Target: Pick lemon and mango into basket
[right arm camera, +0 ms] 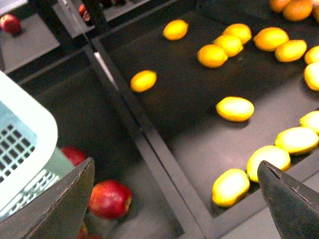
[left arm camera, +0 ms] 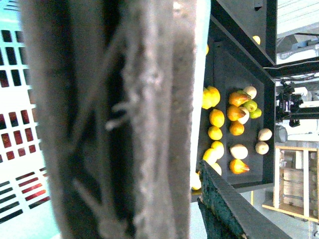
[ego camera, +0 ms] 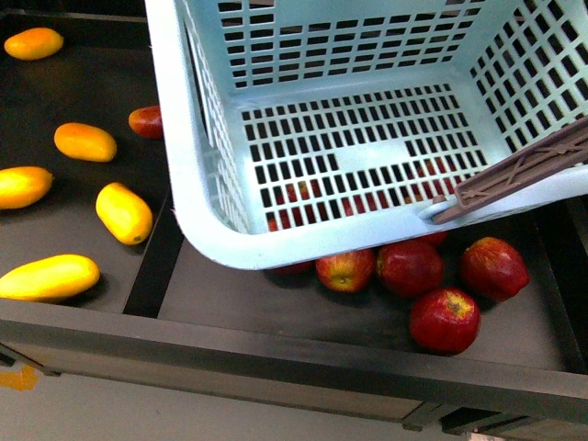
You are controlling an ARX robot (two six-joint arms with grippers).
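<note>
My right fingers (right arm camera: 65, 204) are spread wide over the mango (right arm camera: 230, 186); the lemon (right arm camera: 143, 80) lies further along. The basket (ego camera: 197, 184) hangs above the apples (ego camera: 445, 320). The handle (left arm camera: 154, 124) blocks my left fingers, so I can't tell.

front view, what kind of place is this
Probably a grocery-style produce stand, maybe a mock-up: dark bins sort the fruit, apples in one, yellow fruit in the next, and a shopping basket hangs above.

front view is sharp and lit from above, with glare spots on the apples (ego camera: 445, 320). left wrist view: the near brown-grey bar (left arm camera: 114, 119) is heavily blurred. right wrist view: the basket (right arm camera: 30, 124) rim and the yellow fruits (right arm camera: 235, 108) are overexposed.
</note>
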